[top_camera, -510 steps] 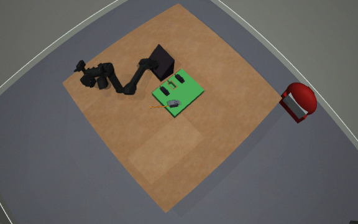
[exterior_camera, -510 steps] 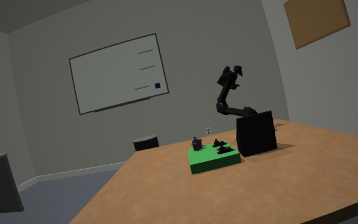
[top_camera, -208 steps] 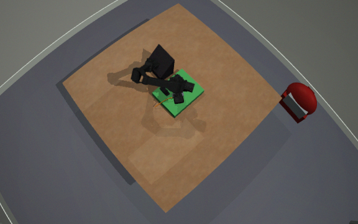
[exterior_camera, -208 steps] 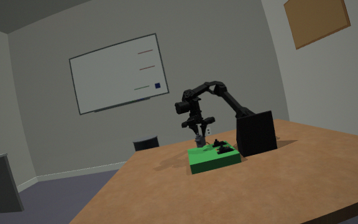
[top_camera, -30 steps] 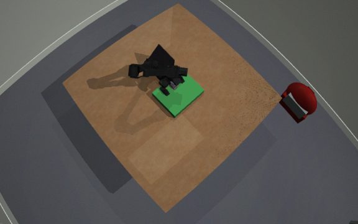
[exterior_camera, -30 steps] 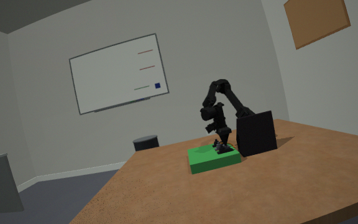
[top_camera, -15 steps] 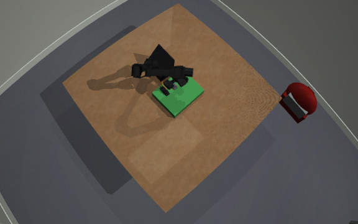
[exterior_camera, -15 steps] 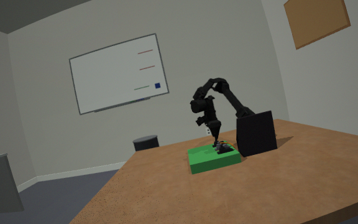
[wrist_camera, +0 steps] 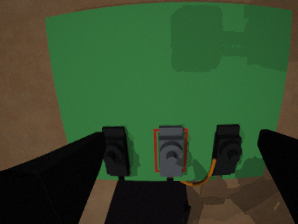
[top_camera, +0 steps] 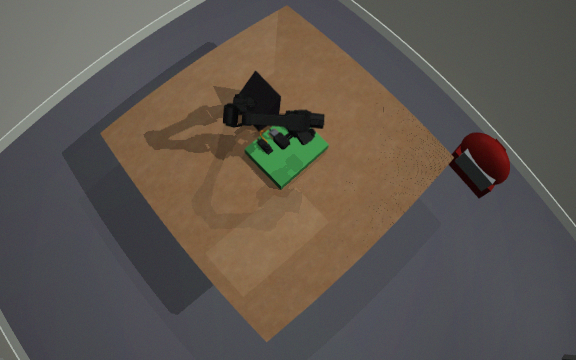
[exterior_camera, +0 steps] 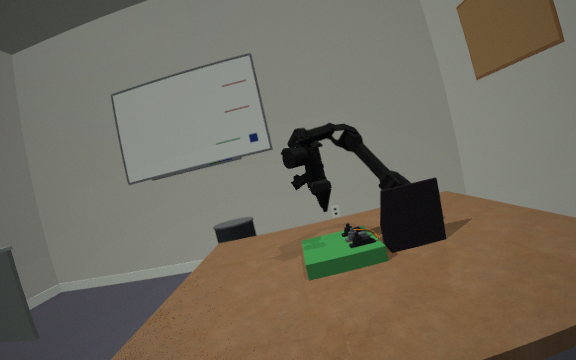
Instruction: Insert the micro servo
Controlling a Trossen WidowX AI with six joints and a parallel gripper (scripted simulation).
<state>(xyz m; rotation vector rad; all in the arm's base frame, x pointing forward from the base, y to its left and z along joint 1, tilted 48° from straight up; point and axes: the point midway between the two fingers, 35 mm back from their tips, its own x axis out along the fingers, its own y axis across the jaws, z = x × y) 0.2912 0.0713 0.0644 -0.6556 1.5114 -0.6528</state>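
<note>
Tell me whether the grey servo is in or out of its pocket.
In. The servo sits inside the red-marked pocket on the deck, and the open gripper hangs above it.

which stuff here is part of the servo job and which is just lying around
Job:
grey servo in the red-marked pocket
green deck
orange cable
hand, open, raised above

Lying about:
two black servos
bin
whiteboard
red chair

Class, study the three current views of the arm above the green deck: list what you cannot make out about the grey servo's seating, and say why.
- Grey servo ears flat on green deck: wrist view too coarse.
- Orange cable in notch: too small, partly shadowed.
- Servo in top view: tiny, partly under the open gripper.
</note>
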